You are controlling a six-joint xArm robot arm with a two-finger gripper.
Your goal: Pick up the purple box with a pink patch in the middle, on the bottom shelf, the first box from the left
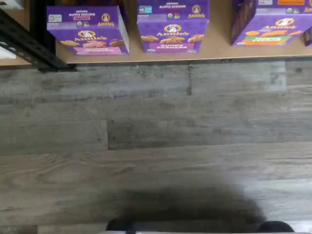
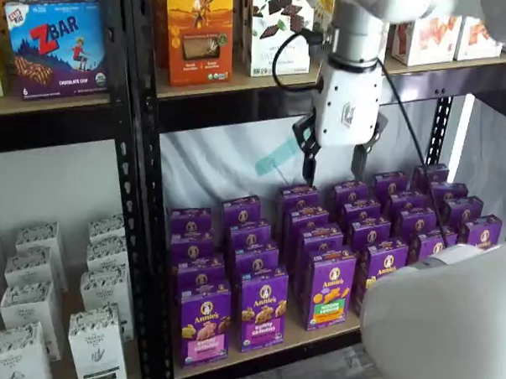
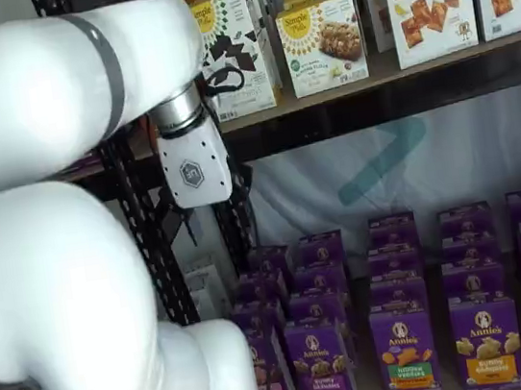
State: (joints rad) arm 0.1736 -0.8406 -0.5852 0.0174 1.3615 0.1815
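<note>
purple box: annie's, bunny grahams, pink patch | gripper: open, above rows

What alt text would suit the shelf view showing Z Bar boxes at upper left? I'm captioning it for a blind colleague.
A white gripper hangs with its black fingers open above rows of purple boxes on the bottom shelf. The purple box with a pink patch stands at the front left corner, untouched. Snack boxes fill the shelf above.

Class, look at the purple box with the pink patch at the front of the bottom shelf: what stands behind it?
Behind the purple box a row of more purple boxes runs toward the back of the bottom shelf. Each hides the front below the top of the one behind, so their patch colours cannot be seen.
</note>
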